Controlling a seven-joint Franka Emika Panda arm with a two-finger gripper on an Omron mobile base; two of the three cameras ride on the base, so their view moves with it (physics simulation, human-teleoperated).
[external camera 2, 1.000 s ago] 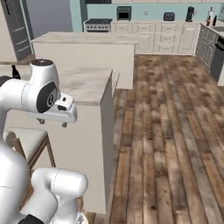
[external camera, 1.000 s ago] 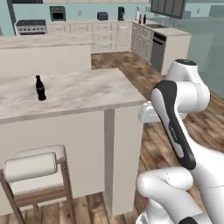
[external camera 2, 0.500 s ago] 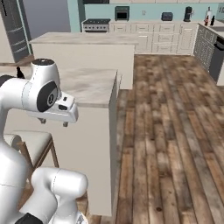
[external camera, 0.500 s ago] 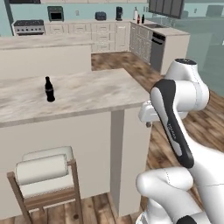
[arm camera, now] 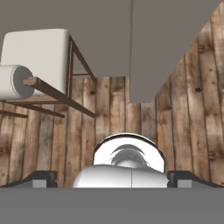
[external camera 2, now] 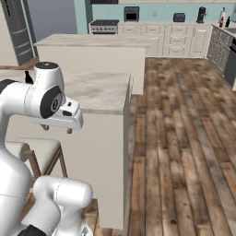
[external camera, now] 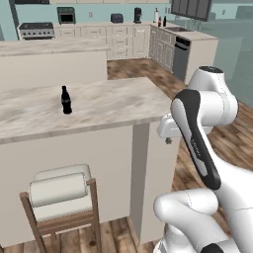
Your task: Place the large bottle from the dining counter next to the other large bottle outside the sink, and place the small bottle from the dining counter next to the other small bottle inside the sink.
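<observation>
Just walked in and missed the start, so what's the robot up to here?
The white arm is riding along beside the long beige marble-patterned dining counter, handling nothing. Its gripper is open and empty, pointing down at the wooden floor near a cushioned wooden bar stool. A small black thin-necked bottle stands upright on the counter, untouched and well away from the gripper. No bottle has been picked up yet.

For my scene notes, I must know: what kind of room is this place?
A home kitchen, it seems: a stove among the far cabinets, a marble dining counter with a cushioned stool, and a small bottle standing on it.
</observation>
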